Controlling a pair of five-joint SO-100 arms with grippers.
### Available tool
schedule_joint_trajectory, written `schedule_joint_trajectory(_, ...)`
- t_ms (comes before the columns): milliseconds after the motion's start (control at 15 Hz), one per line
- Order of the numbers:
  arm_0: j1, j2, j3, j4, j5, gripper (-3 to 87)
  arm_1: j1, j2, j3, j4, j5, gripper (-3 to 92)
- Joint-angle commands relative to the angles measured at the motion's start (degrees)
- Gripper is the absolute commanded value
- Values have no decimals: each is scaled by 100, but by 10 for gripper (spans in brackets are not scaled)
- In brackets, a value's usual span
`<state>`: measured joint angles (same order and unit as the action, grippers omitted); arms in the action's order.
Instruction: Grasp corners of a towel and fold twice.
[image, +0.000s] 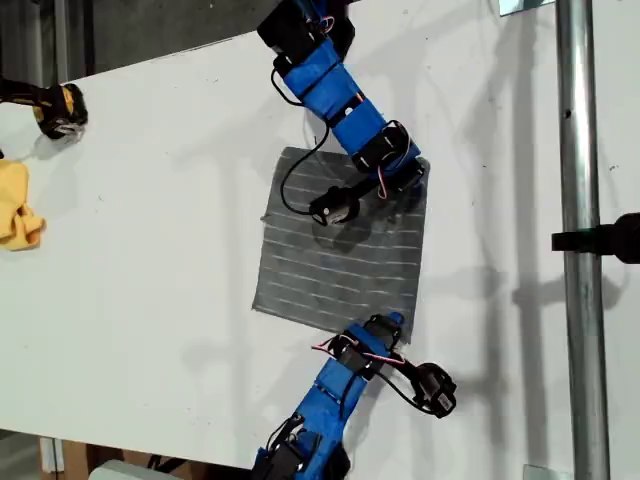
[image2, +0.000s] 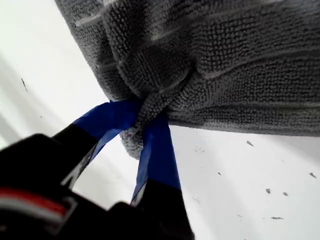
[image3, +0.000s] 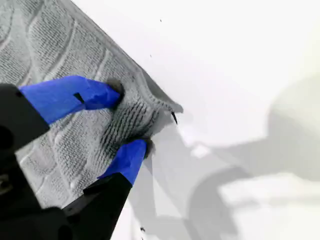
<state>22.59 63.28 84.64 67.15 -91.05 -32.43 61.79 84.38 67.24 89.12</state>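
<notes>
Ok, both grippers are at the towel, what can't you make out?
- Exterior view: both corners of the towel at that view's right sit under the arms.
- Second wrist view: my second gripper straddles a corner; whether it is clamped is unclear.
- First wrist view: my first gripper grips bunched towel, most of it out of frame.
- Exterior view: yellow cloth cut by its left edge.
</notes>
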Motion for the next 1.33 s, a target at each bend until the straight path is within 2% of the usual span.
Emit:
schedule_joint_trajectory(0,18,-264,-158,-62,-158,-14,0,149,-35,88,9,-2)
schedule_joint_trajectory(133,35,-220,-246,246,-308,-14,18,229,-44,202,0,-2)
schedule_joint_trajectory(333,79,448,-1063,1863,-237,-14,70,1072,-141,958,0,-2)
schedule_joint_trajectory(400,141,861,-1116,2057,-211,-14,9,1433,-185,1169,18,-2)
schedule_joint_trajectory(667,527,1775,-1125,2101,-360,-14,-571,1521,-1046,1934,193,-2)
schedule_joint_trajectory(933,1002,1696,-1169,1793,-835,-14,-1020,633,-2109,1872,360,-2)
schedule_joint_trajectory(1067,940,1705,-1055,1828,-853,-14,-861,694,-2030,2101,492,-2)
schedule_joint_trajectory(1267,-9,2083,-747,2074,26,-14,0,1433,-1318,2725,246,-2)
